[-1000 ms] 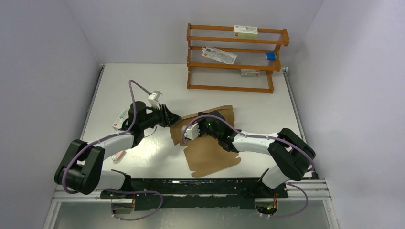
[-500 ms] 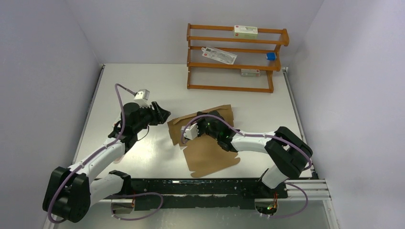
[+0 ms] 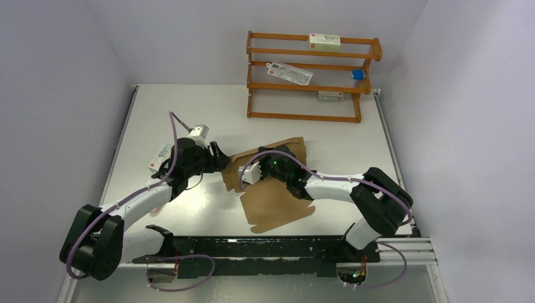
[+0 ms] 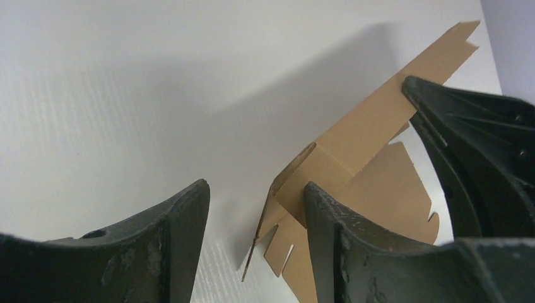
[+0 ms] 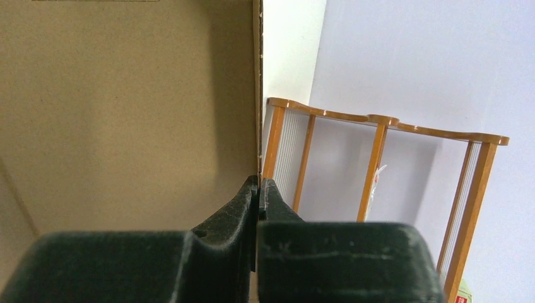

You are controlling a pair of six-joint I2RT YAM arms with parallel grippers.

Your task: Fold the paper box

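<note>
The paper box (image 3: 277, 201) is a brown cardboard sheet lying mid-table, with its far wall (image 3: 291, 149) and left corner flap raised. My right gripper (image 3: 276, 165) is shut on the edge of that raised wall; in the right wrist view its jaws (image 5: 258, 184) pinch the cardboard panel (image 5: 126, 107). My left gripper (image 3: 220, 158) is open just left of the box's corner flap. In the left wrist view the gripper (image 4: 255, 192) has the flap's edge (image 4: 281, 196) showing between its fingers, untouched as far as I can see, and its right fingertip (image 4: 318, 202) overlaps the cardboard.
A wooden rack (image 3: 312, 79) stands at the back of the table with white cartons (image 3: 324, 42) and a blue item (image 3: 358, 74) on its shelves. A small white carton (image 3: 159, 158) lies beside the left arm. Walls close in both sides.
The left gripper has opened wider. Its arm swung out to the left and has come back toward the box's left flap. The right arm and the box stayed put.
</note>
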